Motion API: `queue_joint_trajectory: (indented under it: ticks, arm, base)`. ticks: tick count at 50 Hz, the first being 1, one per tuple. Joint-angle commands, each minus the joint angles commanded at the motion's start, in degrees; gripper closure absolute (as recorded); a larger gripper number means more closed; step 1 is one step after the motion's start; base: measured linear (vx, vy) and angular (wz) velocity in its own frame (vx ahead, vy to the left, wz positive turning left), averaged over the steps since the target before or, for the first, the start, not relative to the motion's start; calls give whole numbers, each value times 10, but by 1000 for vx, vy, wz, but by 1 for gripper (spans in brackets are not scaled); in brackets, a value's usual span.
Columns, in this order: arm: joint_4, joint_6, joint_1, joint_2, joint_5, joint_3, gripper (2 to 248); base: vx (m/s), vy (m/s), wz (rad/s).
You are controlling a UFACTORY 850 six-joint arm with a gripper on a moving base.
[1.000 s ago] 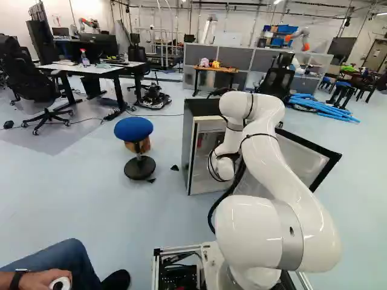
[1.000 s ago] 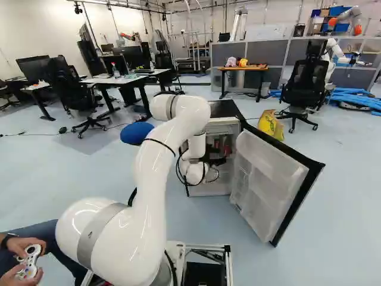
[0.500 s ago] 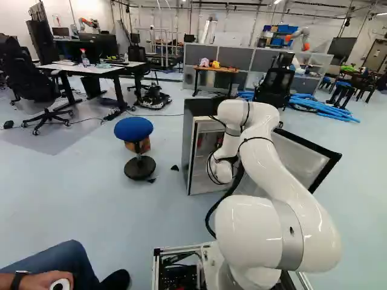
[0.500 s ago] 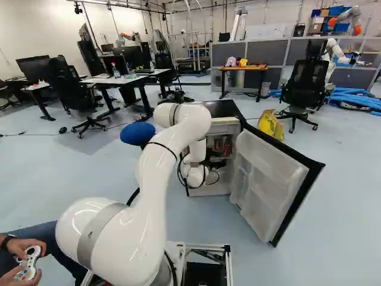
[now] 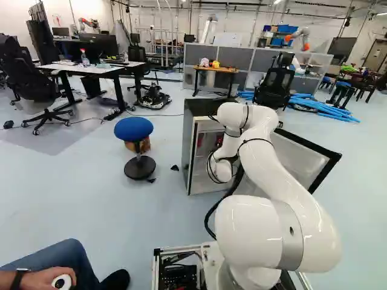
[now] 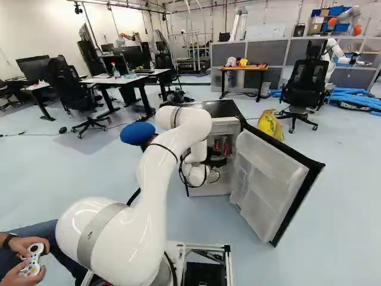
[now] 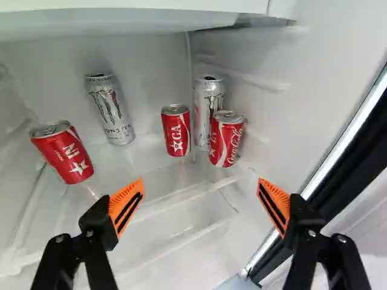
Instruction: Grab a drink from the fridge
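Pale floor, white wall, grey partition, blue stool, black office chair.

A red can partly hides the corner silver can, and the left base view's edge cuts off a person.

The fridge stands with its door swung out to the right. On the shelf inside, one short can sits farthest left, a tall can behind it, a middle can next, and by the right wall a front can before a rear can. A stool stands left of the fridge, a bag beyond the door.
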Motion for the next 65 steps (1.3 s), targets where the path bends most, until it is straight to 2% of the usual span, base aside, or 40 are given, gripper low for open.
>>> queue_joint_trajectory:
  ticks: [42, 65]
  arm:
    - [0, 0, -21, -47, 0, -88, 3]
    - [-26, 0, -23, -65, 0, -121, 3]
  base:
    - [0, 0, 0]
    - [0, 0, 0]
